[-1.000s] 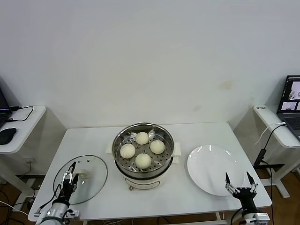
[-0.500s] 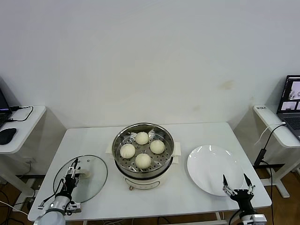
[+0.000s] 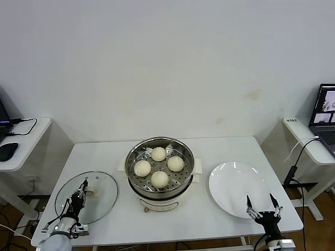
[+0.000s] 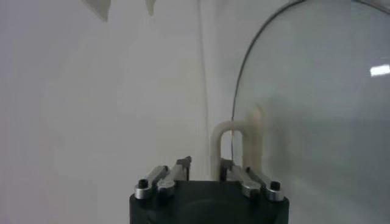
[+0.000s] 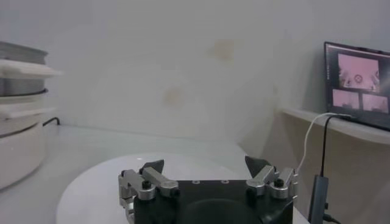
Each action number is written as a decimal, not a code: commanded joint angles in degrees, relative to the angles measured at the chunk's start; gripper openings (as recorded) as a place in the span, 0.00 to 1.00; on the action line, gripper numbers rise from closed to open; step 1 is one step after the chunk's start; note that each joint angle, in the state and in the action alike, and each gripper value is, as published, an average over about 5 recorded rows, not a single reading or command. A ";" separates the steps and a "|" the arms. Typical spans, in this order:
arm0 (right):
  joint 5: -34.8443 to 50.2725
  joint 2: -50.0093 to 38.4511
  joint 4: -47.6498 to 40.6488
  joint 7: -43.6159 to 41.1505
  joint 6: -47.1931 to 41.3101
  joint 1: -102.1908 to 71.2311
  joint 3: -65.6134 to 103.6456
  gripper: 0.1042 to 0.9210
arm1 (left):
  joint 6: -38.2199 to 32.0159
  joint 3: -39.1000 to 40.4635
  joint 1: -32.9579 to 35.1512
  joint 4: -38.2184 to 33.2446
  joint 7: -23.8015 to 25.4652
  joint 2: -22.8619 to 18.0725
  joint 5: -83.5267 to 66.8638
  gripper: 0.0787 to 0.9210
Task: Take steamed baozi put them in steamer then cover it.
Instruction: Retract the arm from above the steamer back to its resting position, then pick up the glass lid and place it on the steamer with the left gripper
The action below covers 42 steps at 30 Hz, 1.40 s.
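Four cream-white baozi [image 3: 159, 179] sit on the perforated tray inside the steel steamer [image 3: 157, 140] at the table's middle; the pot is uncovered. The glass cover [image 3: 102, 191] is at the near left of the table, its cream handle [image 3: 93, 194] at its centre. My left gripper [image 3: 79, 198] is at that handle and shut on it; in the left wrist view the handle [image 4: 234, 131] rises right at my left gripper [image 4: 204, 163], with the glass [image 4: 317, 122] behind it. My right gripper [image 3: 260, 203] is open and empty over the near edge of the white plate [image 3: 230, 180].
The bare white plate [image 5: 91, 189] lies to the right of the steamer [image 5: 18, 109]. Side desks flank the table: a laptop [image 3: 327, 112] with cables on the right, a mouse [image 3: 8, 150] on the left. The table's front edge is just below both grippers.
The cover has shifted slightly to the left together with my left gripper, whose fingers have closed on the handle. My right gripper has moved slightly to the left.
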 commanded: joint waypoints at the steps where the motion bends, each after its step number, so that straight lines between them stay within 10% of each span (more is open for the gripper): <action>1: -0.64 -0.01 1.09 -0.01 0.33 -0.46 -0.38 0.88 | 1.58 -2.19 4.05 -7.28 -0.89 0.26 -2.01 0.15; 21: -4.39 -0.17 4.78 0.39 0.30 -2.19 -1.84 0.88 | 27.94 -0.97 15.97 -48.63 13.71 3.68 -15.57 0.07; 33: -10.37 3.92 3.73 0.73 1.44 -1.46 -2.63 0.88 | 38.21 16.81 -0.33 -46.22 15.72 11.17 -17.21 0.07; 42: -15.33 6.22 3.60 1.61 1.91 -0.20 -3.51 0.88 | 39.13 28.31 -14.35 -36.57 24.07 4.97 -6.73 0.07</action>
